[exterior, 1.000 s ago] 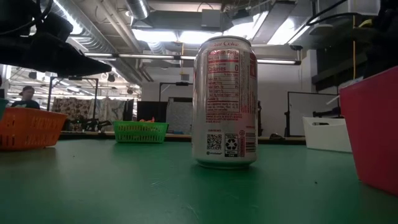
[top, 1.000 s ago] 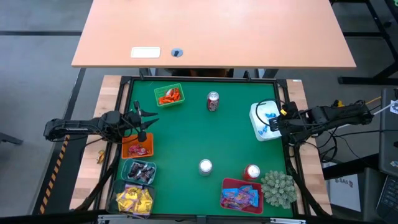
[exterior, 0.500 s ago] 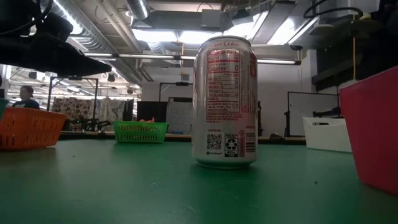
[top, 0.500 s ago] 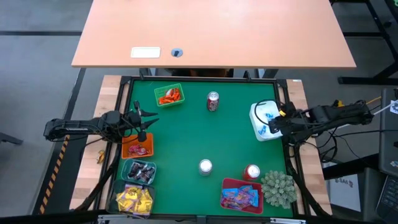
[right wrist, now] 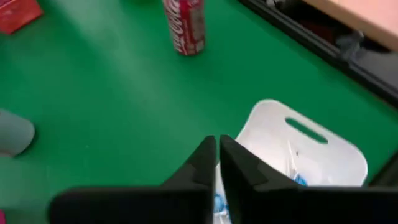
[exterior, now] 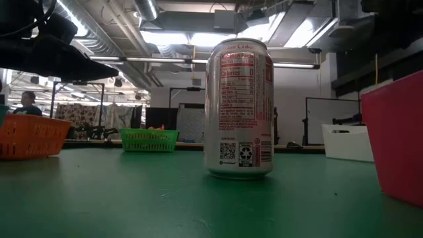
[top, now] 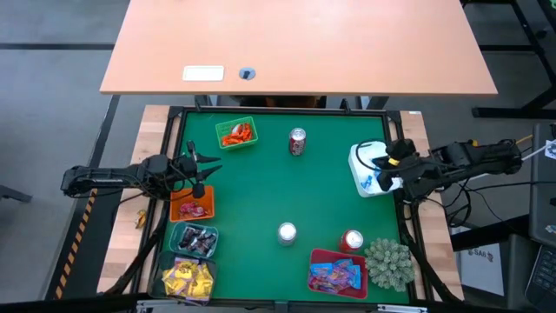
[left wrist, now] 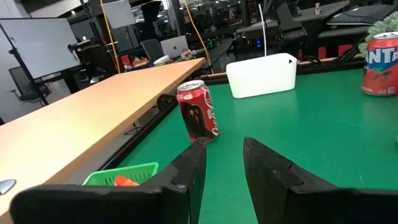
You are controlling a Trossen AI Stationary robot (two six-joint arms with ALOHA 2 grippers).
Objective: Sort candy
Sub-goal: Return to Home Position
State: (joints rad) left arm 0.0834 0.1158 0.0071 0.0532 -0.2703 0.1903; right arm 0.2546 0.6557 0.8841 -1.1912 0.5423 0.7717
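The candy lies sorted in containers: orange-red pieces in a green basket (top: 236, 133), others in an orange basket (top: 193, 205), dark ones in a teal basket (top: 195, 239), yellow ones in a basket (top: 187, 280), blue and purple packets in a red bin (top: 336, 274), and blue pieces (right wrist: 300, 180) in a white bin (top: 368, 169). My right gripper (right wrist: 217, 152) hangs shut over the white bin (right wrist: 311, 152), tilted downward, with nothing between its fingers. My left gripper (left wrist: 224, 148) waits open and level at the table's left edge (top: 205, 165), above the orange basket.
Three drink cans stand on the green mat: one at the far middle (top: 297, 141), one at the near middle (top: 287, 233), and one (top: 352, 241) beside the red bin. A spiky plant (top: 388, 263) sits at the near right corner. A wooden table (top: 295, 43) lies beyond.
My right gripper has risen a little above the white bin and rolled about its wrist. The left arm and the candy have kept still.
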